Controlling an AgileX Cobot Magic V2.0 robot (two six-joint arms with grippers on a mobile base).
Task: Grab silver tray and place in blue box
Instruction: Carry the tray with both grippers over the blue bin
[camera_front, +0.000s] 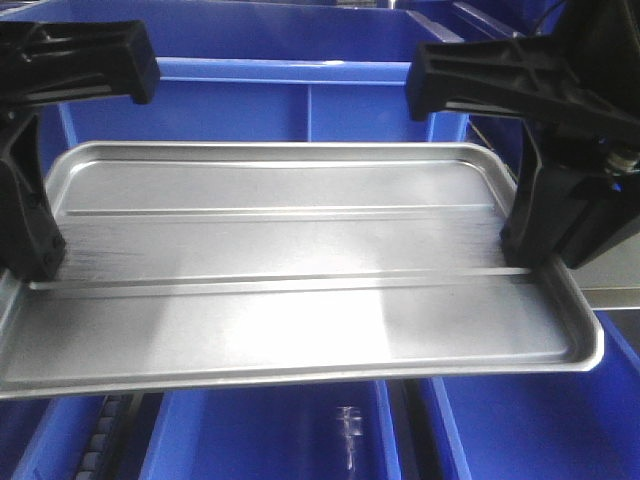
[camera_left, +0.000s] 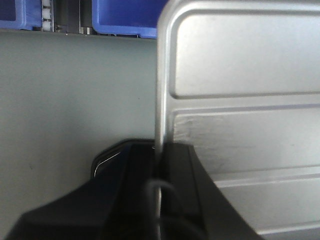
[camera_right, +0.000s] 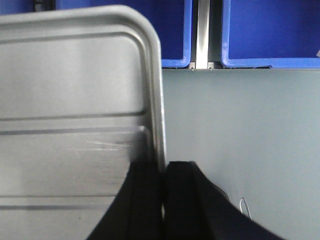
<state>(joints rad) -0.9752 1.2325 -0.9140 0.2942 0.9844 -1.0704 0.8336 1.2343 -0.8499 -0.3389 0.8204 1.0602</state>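
Front view: the shallow rectangular silver metal tray (camera_front: 300, 250) hung level, with the deep blue plastic box (camera_front: 250, 72) beyond its far rim. The left gripper (camera_front: 35, 265) and right gripper (camera_front: 530, 255) were at its short edges.

Left wrist view: the jaws pinched the tray's left rim, and an open grey surface (camera_left: 75, 90) lay to the left.

Right wrist view: the jaws clamped the tray's right rim.

silver tray (camera_front: 300, 310) in front, blue box (camera_front: 250, 105) behind

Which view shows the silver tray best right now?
The exterior front view: nearly the whole silver tray shows, gripped at its short edges by the left end effector and right end effector. The left wrist view shows only one end with its rim pinched; the right wrist view, the opposite corner.
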